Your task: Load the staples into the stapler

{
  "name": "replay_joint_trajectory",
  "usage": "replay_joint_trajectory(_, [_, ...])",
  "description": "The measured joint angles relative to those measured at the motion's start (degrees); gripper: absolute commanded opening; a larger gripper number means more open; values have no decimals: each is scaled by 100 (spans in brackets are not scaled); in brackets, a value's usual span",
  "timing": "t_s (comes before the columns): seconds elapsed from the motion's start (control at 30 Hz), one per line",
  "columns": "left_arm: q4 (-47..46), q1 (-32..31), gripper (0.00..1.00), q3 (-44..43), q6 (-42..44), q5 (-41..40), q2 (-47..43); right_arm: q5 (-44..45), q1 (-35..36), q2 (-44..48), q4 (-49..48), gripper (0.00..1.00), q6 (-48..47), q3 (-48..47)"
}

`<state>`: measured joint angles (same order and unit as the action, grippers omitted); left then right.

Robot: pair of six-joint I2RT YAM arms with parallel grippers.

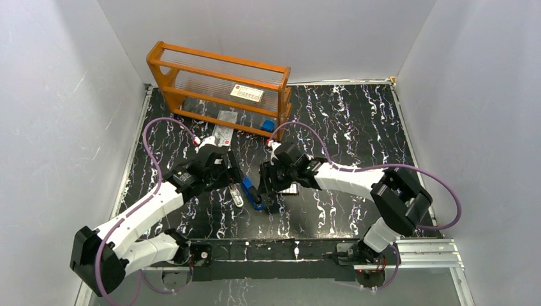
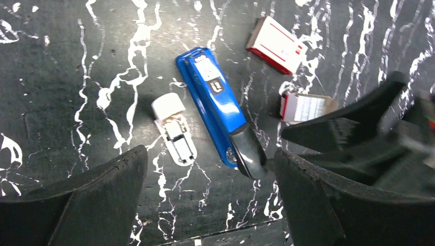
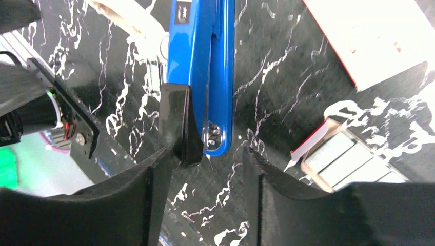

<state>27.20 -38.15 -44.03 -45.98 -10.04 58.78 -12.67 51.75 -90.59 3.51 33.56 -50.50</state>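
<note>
on the right end effector (image 3: pixel 209 163), fingers apart, low at the near end of the stapler (image 3: pixel 202 61). on the left end effector (image 2: pixel 208 159), likewise spread and empty, above the stapler and a white-and-metal piece (image 2: pixel 174 132) just left of it. looks like the opening step: stapler seemingly shut. next calls for pinning the body and swinging the top up. in the pale tray (image 3: pixel 314 174) right of the stapler, staples (image 3: pixel 343 159) side by side; near it the red-and-white box (image 3: pixel 379 46), contents hidden. far left, an orange rack (image 1: pixel 220 83) with a white card (image 1: pixel 247 94).
</note>
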Motion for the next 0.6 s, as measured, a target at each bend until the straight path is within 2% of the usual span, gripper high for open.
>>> replay_joint_trajectory(0.2, [-127, 713, 90, 232, 127, 503, 192, 247, 118, 0, 74, 71, -271, -319])
replay_joint_trajectory(0.33, [-238, 1134, 90, 269, 234, 905, 269, 564, 479, -7, 273, 75, -398, -319])
replay_joint_trajectory(0.6, [-553, 1786, 89, 330, 376, 1464, 710, 1609, 1117, -719, 634, 73, -538, -708])
